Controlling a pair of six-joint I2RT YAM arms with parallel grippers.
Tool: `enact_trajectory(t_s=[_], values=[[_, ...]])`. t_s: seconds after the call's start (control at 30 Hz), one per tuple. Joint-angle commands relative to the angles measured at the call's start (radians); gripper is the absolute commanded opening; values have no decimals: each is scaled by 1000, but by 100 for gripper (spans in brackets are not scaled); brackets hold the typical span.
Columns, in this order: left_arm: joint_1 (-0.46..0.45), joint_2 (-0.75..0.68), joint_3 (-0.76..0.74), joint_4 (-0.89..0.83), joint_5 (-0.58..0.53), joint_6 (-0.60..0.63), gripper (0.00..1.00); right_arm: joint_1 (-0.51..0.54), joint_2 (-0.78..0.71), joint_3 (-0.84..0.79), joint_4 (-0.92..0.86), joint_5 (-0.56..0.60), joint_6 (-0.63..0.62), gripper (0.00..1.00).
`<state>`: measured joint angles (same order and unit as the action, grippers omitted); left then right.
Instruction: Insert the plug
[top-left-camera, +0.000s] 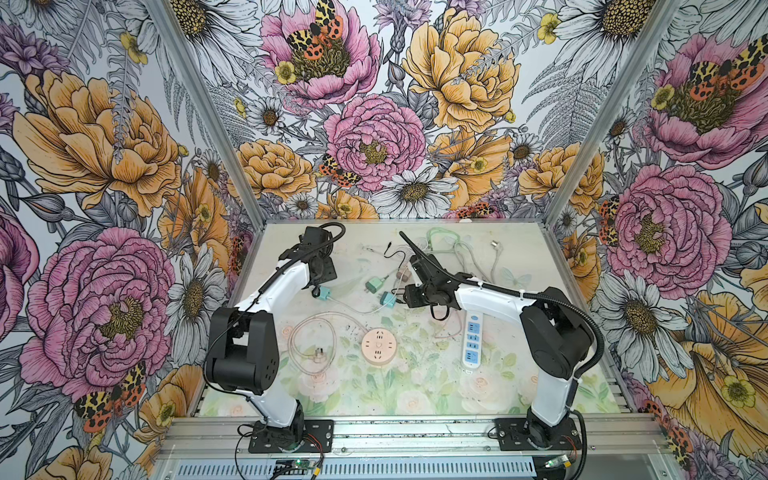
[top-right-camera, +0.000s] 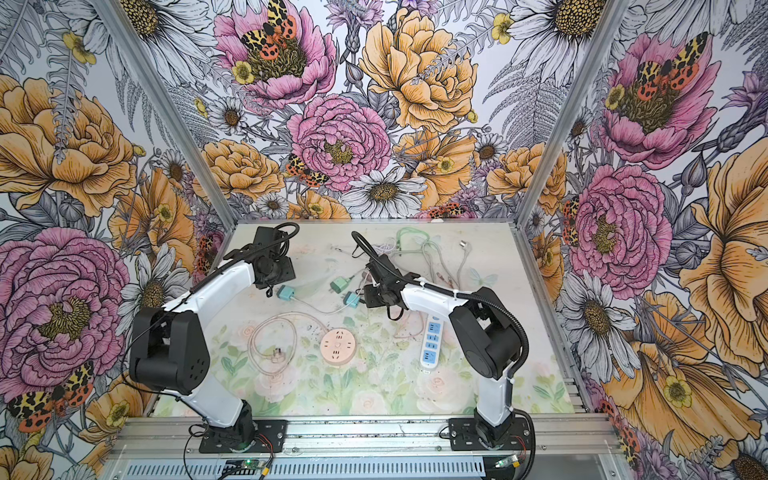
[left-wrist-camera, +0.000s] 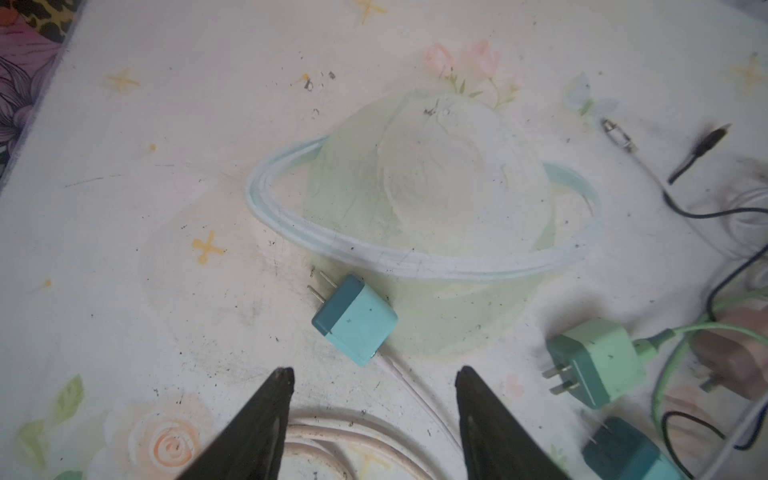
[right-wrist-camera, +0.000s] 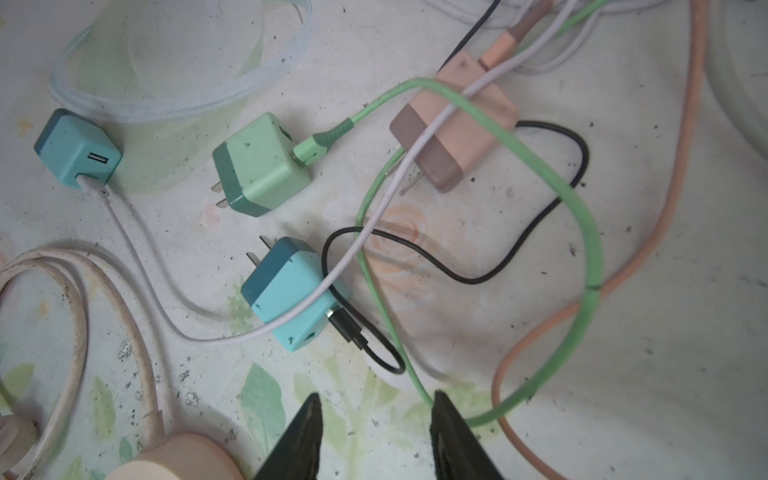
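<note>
In a top view the plug (top-left-camera: 322, 294) lies on the table (top-left-camera: 415, 399) left of its middle, and the socket (top-left-camera: 377, 341) sits nearer the front edge. In the left wrist view the left gripper (left-wrist-camera: 374, 374) has its jaws spread and empty, with the plug just beyond the tips. In the right wrist view the right gripper (right-wrist-camera: 376, 399) stands likewise, jaws apart and holding nothing.

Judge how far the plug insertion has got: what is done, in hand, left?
Done: nothing; the round socket and the power strip carry no plug. In hand: the open left gripper hovers by the blue adapter, gripping nothing; the right gripper is open too. Remaining: grasp, carry, insert.
</note>
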<state>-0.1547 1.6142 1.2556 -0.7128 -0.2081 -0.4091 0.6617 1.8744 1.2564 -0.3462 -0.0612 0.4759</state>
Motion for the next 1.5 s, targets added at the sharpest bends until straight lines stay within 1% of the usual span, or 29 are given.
enact_trajectory(t_s=[0.0,0.33,0.47,0.57,0.63,0.73,0.93,1.17,1.27,1.33,1.47], values=[[-2,-45,-31,3,53,10,65,0,20,33,21,24,-22,44],[-8,-195,-93,-3,128,-26,64,-5,98,76,48,39,-30,41],[-15,-250,-119,-13,133,-38,64,-5,134,103,58,35,-36,38],[-20,-280,-131,-24,132,-43,63,-5,149,110,57,29,-40,27],[-22,-294,-140,-31,131,-45,64,-6,146,106,56,15,-37,14],[-26,-307,-154,-44,136,-45,63,-4,109,91,56,-14,-30,0],[-76,-351,-226,-56,127,-64,63,-3,-26,56,26,-70,11,0],[-152,-417,-297,-60,130,-106,63,16,-155,26,-45,-107,16,0],[-212,-428,-318,-58,135,-130,63,25,-194,18,-66,-107,22,0],[-270,-434,-326,-57,123,-131,62,28,-218,12,-73,-99,26,0],[-423,-453,-360,-36,42,-103,63,34,-247,-11,-74,-85,44,0]])
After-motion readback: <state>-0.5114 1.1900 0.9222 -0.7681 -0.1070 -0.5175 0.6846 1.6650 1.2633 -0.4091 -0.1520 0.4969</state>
